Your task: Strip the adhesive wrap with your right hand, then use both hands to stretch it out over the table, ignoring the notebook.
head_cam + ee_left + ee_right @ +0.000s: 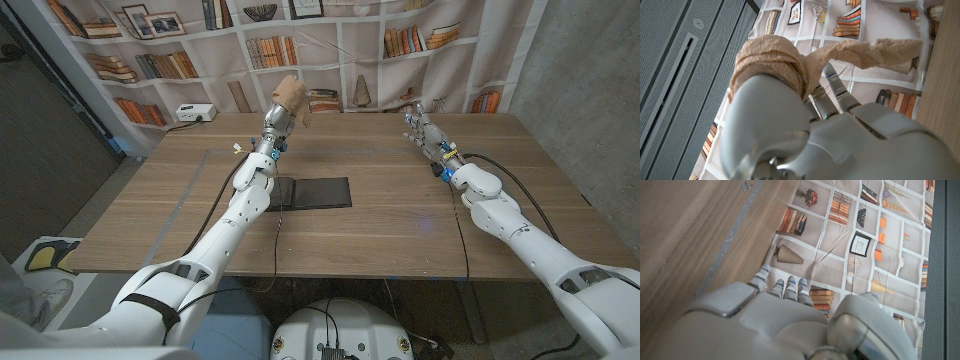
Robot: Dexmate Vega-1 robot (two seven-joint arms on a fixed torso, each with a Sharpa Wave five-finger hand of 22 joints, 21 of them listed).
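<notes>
The tan adhesive wrap (291,96) was wound around the raised left hand (285,104), its crinkled, gauzy tail (875,51) hanging loose. The right hand (424,128) hovered well apart above the wooden bench (400,215), holding nothing, fingers loosely apart. Stripping looked not yet begun; stretching remained. The flat black notebook (315,192) lay untouched.

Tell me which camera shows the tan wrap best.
The left wrist view: the wrap fills the frame close up, wound around the left hand with a loose tail sticking out. The head view shows it small and far. The right wrist view faces the backdrop instead.
</notes>
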